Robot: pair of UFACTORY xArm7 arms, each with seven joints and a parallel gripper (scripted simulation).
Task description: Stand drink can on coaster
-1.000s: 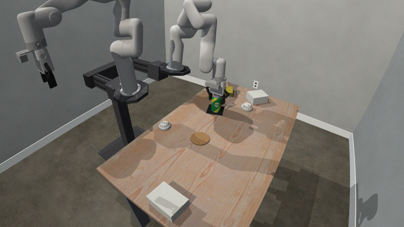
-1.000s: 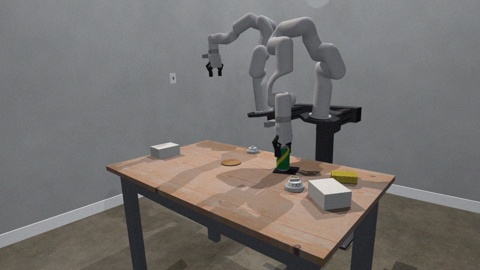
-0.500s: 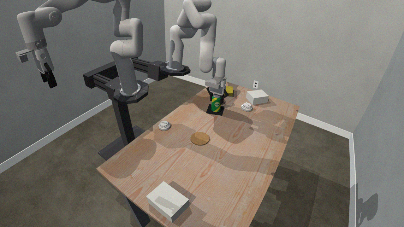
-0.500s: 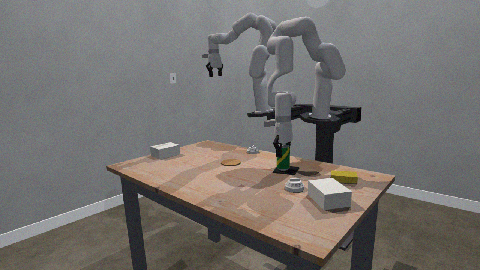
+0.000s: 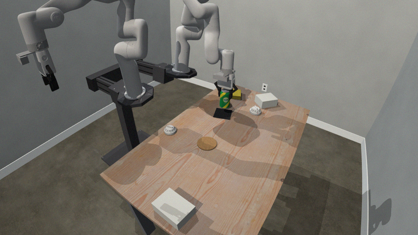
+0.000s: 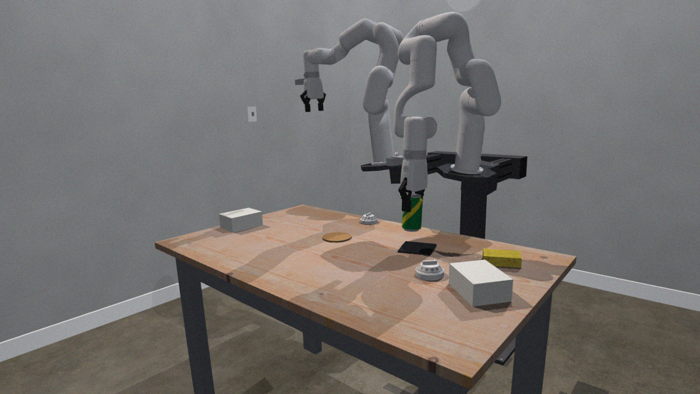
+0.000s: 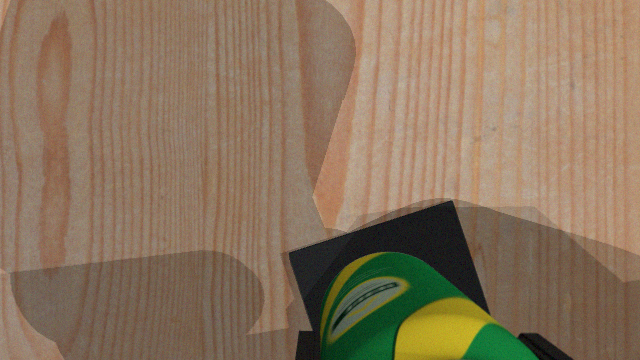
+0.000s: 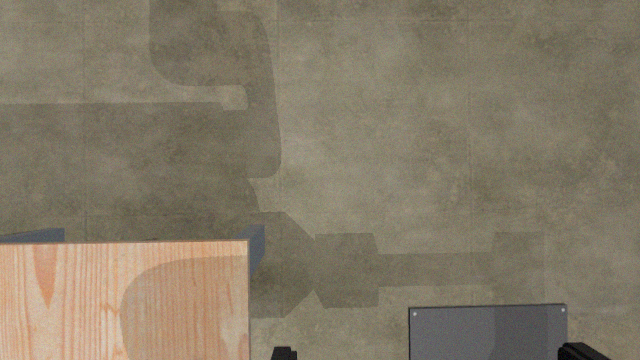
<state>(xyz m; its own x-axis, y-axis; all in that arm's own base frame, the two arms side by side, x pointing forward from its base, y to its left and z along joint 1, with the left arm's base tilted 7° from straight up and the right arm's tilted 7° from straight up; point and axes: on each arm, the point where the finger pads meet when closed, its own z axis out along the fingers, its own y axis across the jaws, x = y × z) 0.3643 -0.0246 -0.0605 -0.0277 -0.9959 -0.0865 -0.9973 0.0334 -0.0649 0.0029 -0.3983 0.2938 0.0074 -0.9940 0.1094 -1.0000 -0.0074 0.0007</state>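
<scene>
Wooden and pinkish, the counter [image 5: 233, 175] [image 6: 293, 264] [image 7: 200, 150] [image 8: 75, 290] stretches beneath both arms. The right arm [image 5: 32, 29] [image 6: 357, 33] is held up well away from the can, its tool [image 5: 50, 84] [image 6: 314, 108] [image 8: 430, 352] released, with nothing between the fingers. The left arm [image 5: 211, 43] [image 6: 415, 137] reaches down from above, and its tool [image 5: 225, 95] [image 6: 413, 200] [image 7: 417, 350] is grasping the green and yellow can [image 5: 225, 99] [image 6: 413, 213] [image 7: 425, 320] near the top, one finger to each side. That makes the left the natural arm for the carry, as I judge it. The can hangs directly below its tool, long axis close to upright, with its base off the counter near the square black coaster [image 5: 222, 113] [image 6: 410, 246] [image 7: 415, 225]. The round cork coaster [image 5: 206, 143] [image 6: 336, 237] lies flat on the counter, well apart from the can: toward the viewer and a little left in the top view, to the left in the exterior view. So the coming move should be chiefly sideways, past the black square and over the cork, keeping that axis vertical. No turn of the can seems needed; the middle of its base must come above the middle of the cork before it goes down, or it could settle over the rim and tip.
</scene>
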